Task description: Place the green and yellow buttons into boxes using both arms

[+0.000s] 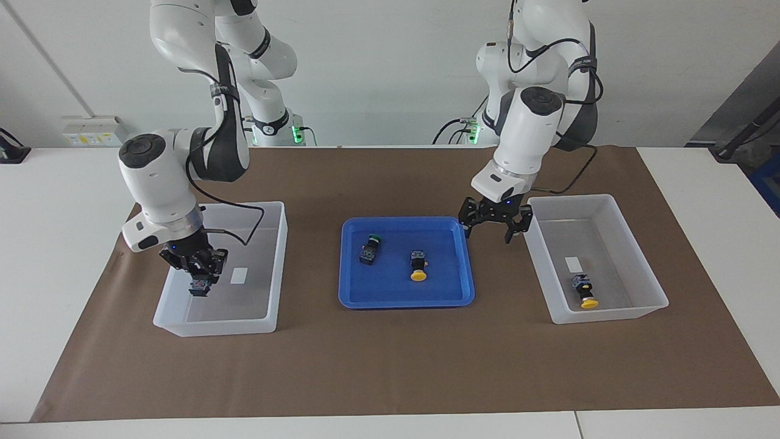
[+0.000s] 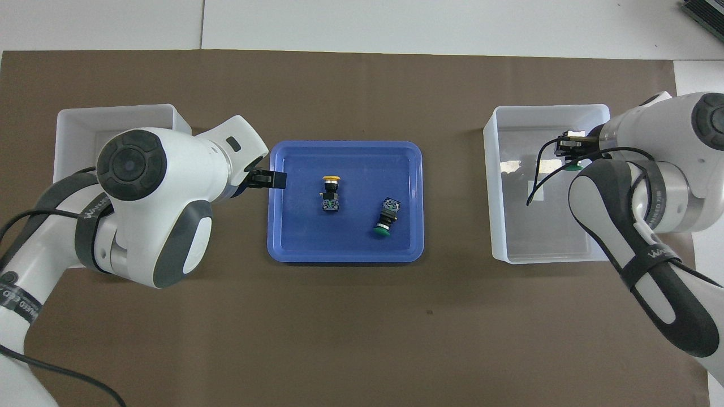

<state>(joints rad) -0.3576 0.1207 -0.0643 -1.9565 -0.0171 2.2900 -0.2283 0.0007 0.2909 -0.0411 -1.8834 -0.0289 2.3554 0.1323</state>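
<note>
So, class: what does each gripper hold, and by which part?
The right gripper grips a green button by its black-and-blue body, over a box. The left gripper holds nothing.

In the overhead view, the left arm (image 2: 153,203) hides much of its box (image 2: 73,121). The yellow button (image 1: 584,291) inside that box is covered there too. The right arm's lower links run off that view's edge.
</note>
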